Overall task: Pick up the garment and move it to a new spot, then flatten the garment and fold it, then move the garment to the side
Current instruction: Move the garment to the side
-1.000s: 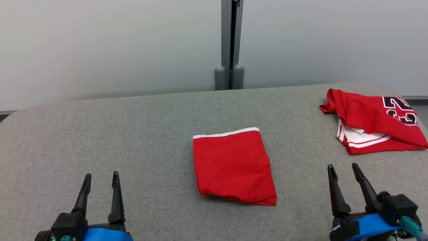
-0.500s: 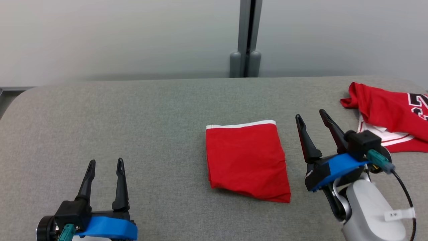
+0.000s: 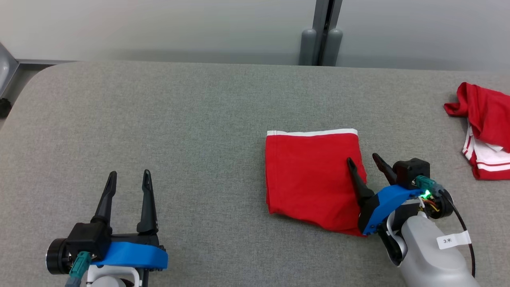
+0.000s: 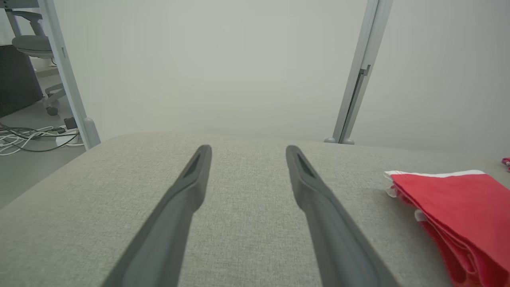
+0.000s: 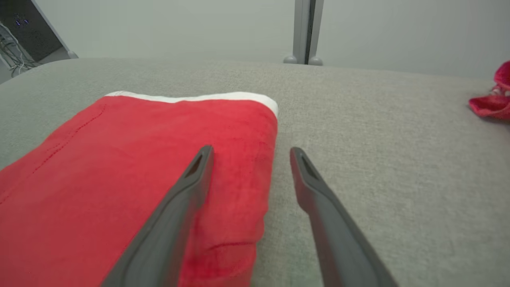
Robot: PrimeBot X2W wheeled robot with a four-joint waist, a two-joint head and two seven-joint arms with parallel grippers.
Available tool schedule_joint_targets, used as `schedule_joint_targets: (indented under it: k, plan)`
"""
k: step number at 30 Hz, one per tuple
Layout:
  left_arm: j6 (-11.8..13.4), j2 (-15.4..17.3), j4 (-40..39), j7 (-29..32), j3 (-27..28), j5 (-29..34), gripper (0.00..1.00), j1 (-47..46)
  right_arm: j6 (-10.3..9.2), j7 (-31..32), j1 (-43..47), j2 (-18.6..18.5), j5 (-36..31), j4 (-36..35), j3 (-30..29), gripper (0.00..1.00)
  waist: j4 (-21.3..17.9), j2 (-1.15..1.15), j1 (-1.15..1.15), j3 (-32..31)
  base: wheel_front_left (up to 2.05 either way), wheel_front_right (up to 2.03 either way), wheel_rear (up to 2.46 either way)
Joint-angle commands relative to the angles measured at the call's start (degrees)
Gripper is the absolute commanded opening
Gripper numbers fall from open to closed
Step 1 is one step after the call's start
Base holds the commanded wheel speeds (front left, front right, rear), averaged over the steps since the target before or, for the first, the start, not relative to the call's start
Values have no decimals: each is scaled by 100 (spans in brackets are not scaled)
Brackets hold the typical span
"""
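A folded red garment [image 3: 310, 175] with a white far edge lies flat on the grey table, a little right of the middle. My right gripper [image 3: 363, 160] is open and straddles its right edge. One finger is over the red cloth [image 5: 139, 179] and the other over bare table. Whether the fingers touch the cloth I cannot tell. My left gripper [image 3: 129, 175] stands open over bare table at the lower left, well apart from the garment [image 4: 458, 207], with nothing between its fingers.
A second red garment [image 3: 484, 119] with white trim lies crumpled at the table's right edge. The padded grey table [image 3: 179, 119] has a rounded far-left corner. A grey post [image 3: 320, 36] rises behind it against the pale wall.
My right gripper has moved forward and left from the lower right onto the folded garment's right edge. The camera has turned, shifting the whole picture. The left gripper has barely moved.
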Motion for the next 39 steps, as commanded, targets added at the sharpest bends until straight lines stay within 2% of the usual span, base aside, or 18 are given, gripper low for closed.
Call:
schedule_joint_targets:
  k: [1, 10, 15, 16, 17, 18, 22, 27, 39]
  plan:
    - [4, 1, -19, -14, 6, -14, 100, -116, 1, -45, -132, 46, 3, 188, 3, 100, 62, -1, -1, 94, 0, 0, 0]
    - [56, 1, -2, -14, -84, -41, 100, -236, 1, -102, -185, 192, 228, 1087, -47, 100, 121, -1, -1, 248, 0, 0, 0]
    - [54, 1, 15, -14, -93, -51, 100, -282, 0, -98, -16, 232, 283, 1176, 5, 100, 107, -1, -1, 274, 0, 0, 0]
    - [58, 1, 20, -14, -97, -55, 100, -285, 0, -98, 20, 238, 320, 1182, 64, 64, 102, -1, -1, 277, 0, 0, 0]
    - [59, 1, 26, -14, -99, -66, 100, -287, 1, -97, 30, 242, 357, 1175, 134, 21, 95, -1, -1, 284, 0, 0, 0]
    - [60, 0, 30, -14, -99, -77, 100, -290, 1, -92, 12, 246, 389, 1129, 175, 0, 83, -1, -1, 288, 0, 0, 0]
    - [61, 0, 19, -14, -81, -91, 100, -298, -1, -109, -204, 212, 348, 862, 196, 0, 6, -1, -1, 298, 0, 0, 0]
    - [60, 0, -84, -14, -90, -111, 100, -356, 0, -114, -467, -59, 128, 633, 346, 0, -116, -1, -1, 359, 0, 0, 0]
    - [42, 1, -381, -14, -265, -44, 100, -830, 0, -115, -1678, -1341, 1, 487, 1039, 0, -442, -1, -1, 1043, 0, 0, 0]
